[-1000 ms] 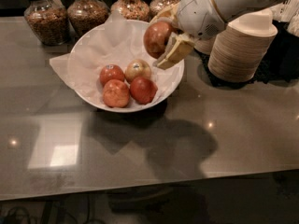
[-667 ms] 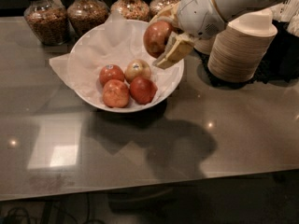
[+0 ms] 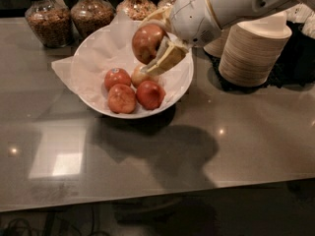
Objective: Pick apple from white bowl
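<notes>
The white bowl (image 3: 98, 58), wide and lined with crinkled white paper, sits at the back middle of the grey table. My gripper (image 3: 153, 42) is above the bowl's right side, shut on the dull-red apple (image 3: 146, 42), which hangs clear of the fruit below. The white arm reaches in from the upper right. Three orange-red apples (image 3: 121, 98) and one paler yellow-green apple (image 3: 140, 74) lie in the bowl.
A tall stack of beige paper bowls (image 3: 253, 50) stands right of the white bowl, close to the arm. Glass jars of grain (image 3: 45, 16) line the back edge. The table's front edge (image 3: 147, 200) runs along the bottom.
The gripper with the apple sits slightly further left over the bowl's right side; the apples in the bowl have not moved.
</notes>
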`<state>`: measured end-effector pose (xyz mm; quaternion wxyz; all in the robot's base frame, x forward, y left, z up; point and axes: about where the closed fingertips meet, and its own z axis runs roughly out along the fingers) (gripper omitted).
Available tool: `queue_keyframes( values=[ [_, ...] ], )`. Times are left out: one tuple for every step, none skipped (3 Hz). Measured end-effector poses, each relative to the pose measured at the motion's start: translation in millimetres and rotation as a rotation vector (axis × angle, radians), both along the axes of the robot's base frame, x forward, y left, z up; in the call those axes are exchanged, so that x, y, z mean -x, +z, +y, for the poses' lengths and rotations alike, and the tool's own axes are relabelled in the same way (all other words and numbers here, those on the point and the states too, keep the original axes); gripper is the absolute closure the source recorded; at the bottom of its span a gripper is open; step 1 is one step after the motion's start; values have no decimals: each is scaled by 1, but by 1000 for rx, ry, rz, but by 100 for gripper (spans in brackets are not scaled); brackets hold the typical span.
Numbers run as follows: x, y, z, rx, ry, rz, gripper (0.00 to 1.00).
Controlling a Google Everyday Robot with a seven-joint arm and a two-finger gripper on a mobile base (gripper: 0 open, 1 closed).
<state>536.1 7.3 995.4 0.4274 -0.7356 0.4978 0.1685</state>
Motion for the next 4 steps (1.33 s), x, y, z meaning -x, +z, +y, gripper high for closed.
queue_keyframes(
  values=[
    [27, 1, 20, -86, 67, 16, 100],
    [56, 1, 28, -155, 92, 20, 100],
    [94, -11, 13, -175, 47, 50, 100],
    [94, -11, 13, -175, 47, 50, 100]
  ],
)
